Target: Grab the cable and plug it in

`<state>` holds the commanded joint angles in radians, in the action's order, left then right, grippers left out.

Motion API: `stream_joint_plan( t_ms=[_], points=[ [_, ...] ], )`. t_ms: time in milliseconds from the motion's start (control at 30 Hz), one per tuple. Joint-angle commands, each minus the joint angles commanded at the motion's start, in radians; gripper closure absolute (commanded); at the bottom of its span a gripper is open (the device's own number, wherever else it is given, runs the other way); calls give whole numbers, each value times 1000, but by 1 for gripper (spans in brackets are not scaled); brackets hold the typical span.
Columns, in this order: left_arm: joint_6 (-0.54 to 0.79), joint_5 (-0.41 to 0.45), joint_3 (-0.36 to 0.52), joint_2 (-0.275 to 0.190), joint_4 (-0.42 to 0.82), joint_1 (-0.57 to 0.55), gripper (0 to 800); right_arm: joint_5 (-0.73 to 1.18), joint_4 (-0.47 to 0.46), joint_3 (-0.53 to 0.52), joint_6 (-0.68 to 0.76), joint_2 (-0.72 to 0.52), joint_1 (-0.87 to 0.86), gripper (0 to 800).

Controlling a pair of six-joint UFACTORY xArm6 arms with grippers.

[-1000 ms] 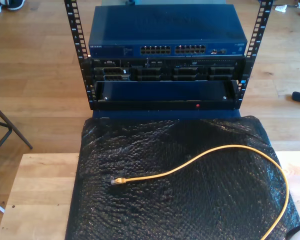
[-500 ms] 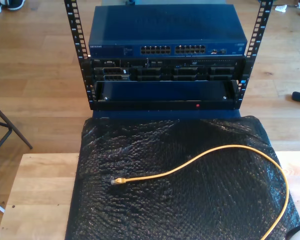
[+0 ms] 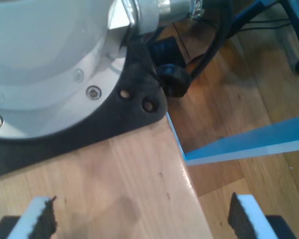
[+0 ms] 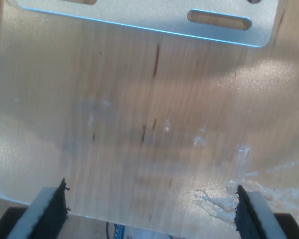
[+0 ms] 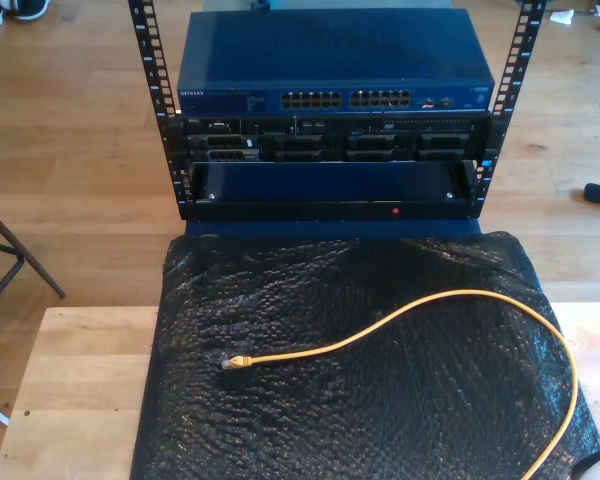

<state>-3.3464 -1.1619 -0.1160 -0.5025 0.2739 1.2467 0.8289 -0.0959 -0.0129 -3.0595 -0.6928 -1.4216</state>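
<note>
Exterior view first: the yellow cable (image 5: 450,298) is lying loose on a black bubble-wrap sheet (image 5: 310,420) spread over the wooden desk (image 5: 75,390). Its plug (image 5: 237,361) sits toward the exterior view's left, on the near half of the sheet, and the cord runs off to the exterior view's right, arches up toward the far side, then curves back down to the near right edge. Past the sheet stands a rack (image 5: 155,100) with a blue network switch (image 5: 330,60) on top, two blocks of ports (image 5: 346,99) on its face, and darker gear under it.

First wrist view: my first pincer (image 3: 142,219) is spread wide, nothing between the pads (image 3: 40,216), hanging over bare desk wood by a white and black arm base (image 3: 65,69). Floorboards show past the desk edge.

Second wrist view: my second pincer (image 4: 152,211) is wide as well, empty, over pale wood with a slotted metal plate (image 4: 154,20) at the far end.
</note>
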Motion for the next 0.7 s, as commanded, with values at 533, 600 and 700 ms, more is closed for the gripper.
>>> stream_joint_plan(
  t_ms=[533, 600, 700],
  points=[
    [-5, -89, -58, -8, -8, 0, 0, 187, 23, 120, 5, -3, -2, 2],
    [-5, -117, -78, -14, -29, 0, 0, 224, 43, 146, 5, -6, -2, 2],
    [-3, -161, -110, -17, -69, -2, 0, 287, 84, 198, 6, -6, -2, 2]
  ],
)
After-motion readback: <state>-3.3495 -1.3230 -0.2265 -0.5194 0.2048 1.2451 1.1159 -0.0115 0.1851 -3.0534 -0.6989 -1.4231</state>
